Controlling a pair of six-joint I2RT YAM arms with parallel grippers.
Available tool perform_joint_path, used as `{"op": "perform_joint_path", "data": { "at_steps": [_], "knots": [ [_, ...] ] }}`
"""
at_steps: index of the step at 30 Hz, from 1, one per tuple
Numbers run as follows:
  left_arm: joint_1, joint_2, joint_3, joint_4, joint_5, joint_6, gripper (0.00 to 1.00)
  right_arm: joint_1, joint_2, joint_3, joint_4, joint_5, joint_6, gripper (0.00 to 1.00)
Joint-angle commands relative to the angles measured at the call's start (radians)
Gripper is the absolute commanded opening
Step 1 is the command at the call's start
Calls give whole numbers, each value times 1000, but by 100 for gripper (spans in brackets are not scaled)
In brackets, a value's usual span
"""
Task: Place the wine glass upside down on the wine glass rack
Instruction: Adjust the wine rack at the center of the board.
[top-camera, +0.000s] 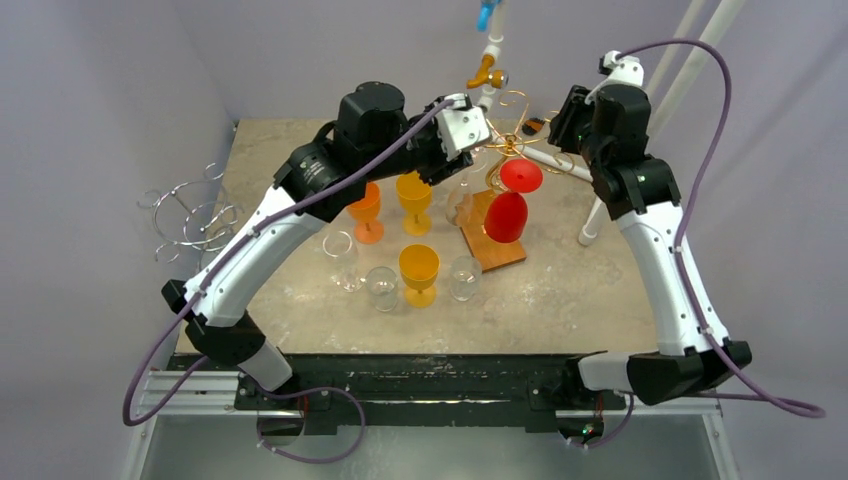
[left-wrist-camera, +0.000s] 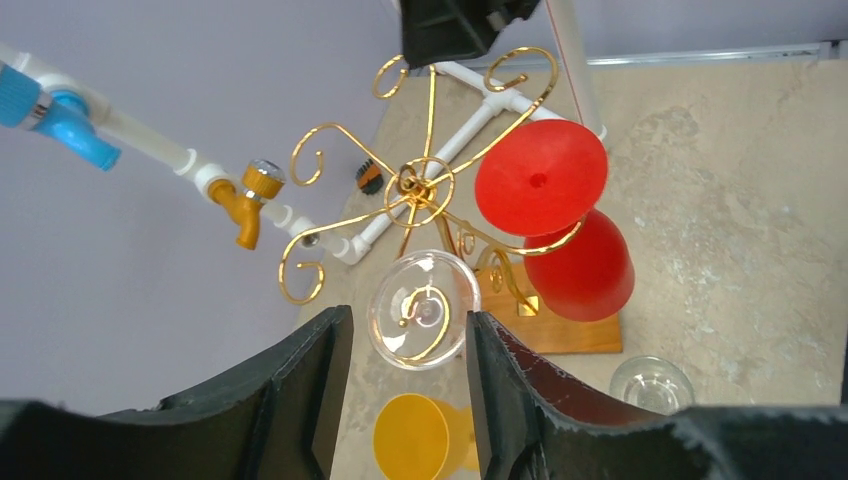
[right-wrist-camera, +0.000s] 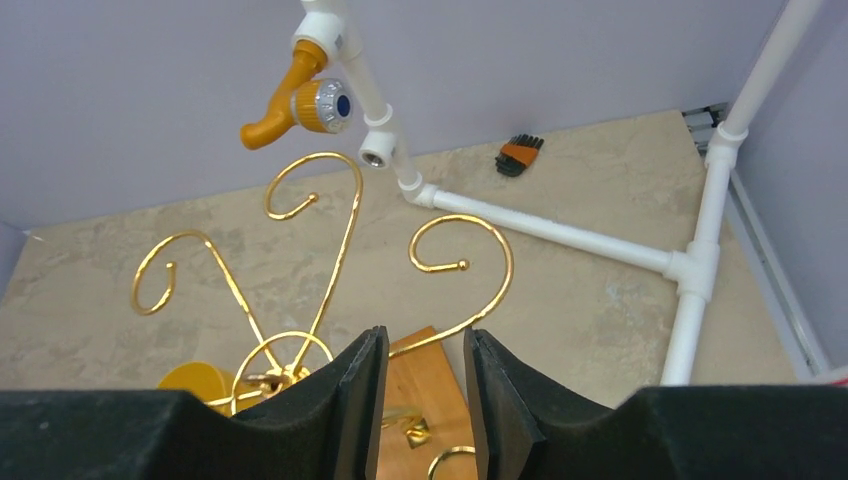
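The gold wine glass rack (top-camera: 510, 145) stands on a wooden base (top-camera: 495, 245) at the back centre. A clear wine glass (left-wrist-camera: 422, 308) hangs upside down from one curled rack arm, its round foot just past my left fingertips. My left gripper (left-wrist-camera: 408, 320) is open, and the foot's edge sits close to the right finger (left-wrist-camera: 500, 360). The same glass looks faint in the top view (top-camera: 462, 205). A red glass (top-camera: 507, 215) also hangs upside down there. My right gripper (right-wrist-camera: 425, 335) is open above the rack (right-wrist-camera: 270, 375), with a gold arm crossing the gap.
Orange (top-camera: 366, 210), yellow (top-camera: 419, 270) and clear (top-camera: 381, 285) glasses stand upright on the table in front of the rack. A silver wire rack (top-camera: 190, 215) sits off the left edge. A white pipe frame with a tap (top-camera: 487, 70) rises behind, near hex keys (right-wrist-camera: 520, 153).
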Motion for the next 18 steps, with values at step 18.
{"op": "perform_joint_path", "data": {
  "at_steps": [18],
  "knots": [
    [-75, -58, -239, 61, 61, 461, 58, -4, 116, 58, 115, 96, -97, 44]
  ]
}}
